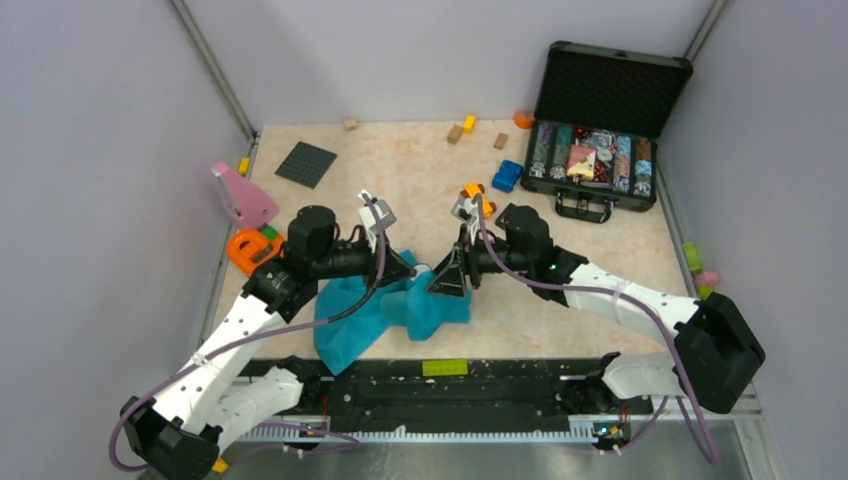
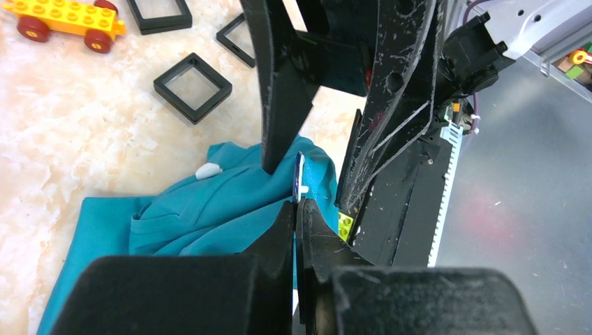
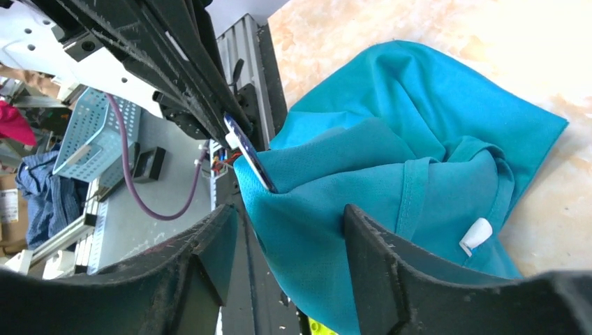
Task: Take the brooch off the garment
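The left claw (image 2: 297, 206) is pinching the brooch (image 2: 299, 176), its two fingers drawn together to a bare slit with the small blue disc standing edge-on at their tips. The brooch is sitting at the top of a raised fold of the garment (image 3: 419, 139), and the cloth is rising to a peak where it is meeting the disc's lower edge. The right claw (image 3: 287, 213) is facing the left one from the other side, its fingers spread wide. In the right wrist view they are straddling the lifted fold, with teal cloth filling the gap between them. I cannot tell whether either finger is touching the cloth. In the left wrist view those same fingers are hanging to either side of the brooch, one just beside it and the other farther off. The rest of the garment is lying crumpled on the table (image 1: 400, 160), near the front edge between the two arms. A small white tag (image 3: 477, 235) is showing on the garment, apart from the brooch. Beyond the cloth, black frames (image 2: 192, 85) and a yellow car (image 2: 63, 17) are lying on the table, well apart from both claws.
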Motion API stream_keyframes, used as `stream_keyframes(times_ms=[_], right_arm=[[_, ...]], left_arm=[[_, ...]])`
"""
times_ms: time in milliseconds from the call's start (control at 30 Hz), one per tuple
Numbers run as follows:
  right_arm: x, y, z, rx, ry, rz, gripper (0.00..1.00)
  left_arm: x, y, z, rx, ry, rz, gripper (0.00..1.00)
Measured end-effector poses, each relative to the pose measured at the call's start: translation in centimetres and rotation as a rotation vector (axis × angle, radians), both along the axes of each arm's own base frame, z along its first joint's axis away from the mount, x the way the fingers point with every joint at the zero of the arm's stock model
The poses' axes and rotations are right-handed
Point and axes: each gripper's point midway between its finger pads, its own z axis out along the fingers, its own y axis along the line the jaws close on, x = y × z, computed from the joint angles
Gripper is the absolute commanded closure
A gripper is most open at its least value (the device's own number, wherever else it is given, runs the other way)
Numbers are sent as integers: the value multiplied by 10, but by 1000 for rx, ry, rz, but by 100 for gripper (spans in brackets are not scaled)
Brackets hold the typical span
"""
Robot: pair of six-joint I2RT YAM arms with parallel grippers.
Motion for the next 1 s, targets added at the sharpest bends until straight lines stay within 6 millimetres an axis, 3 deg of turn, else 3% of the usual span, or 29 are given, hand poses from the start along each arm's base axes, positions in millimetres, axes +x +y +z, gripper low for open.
stream_keyframes(times_ms=[300,567,867,1000], right_arm=[[-8,0,0,30,18,39,99],[-9,3,9,60,31,43,100],[-11,9,27,114,38,74,100],[-9,9,33,121,28,72,100]], left_arm=[[6,6,7,2,-48,55,100],[23,12,-3,51,-59,126,100],[45,22,-39,187,-26,208,100],[54,39,-52,265,-20,307,100]])
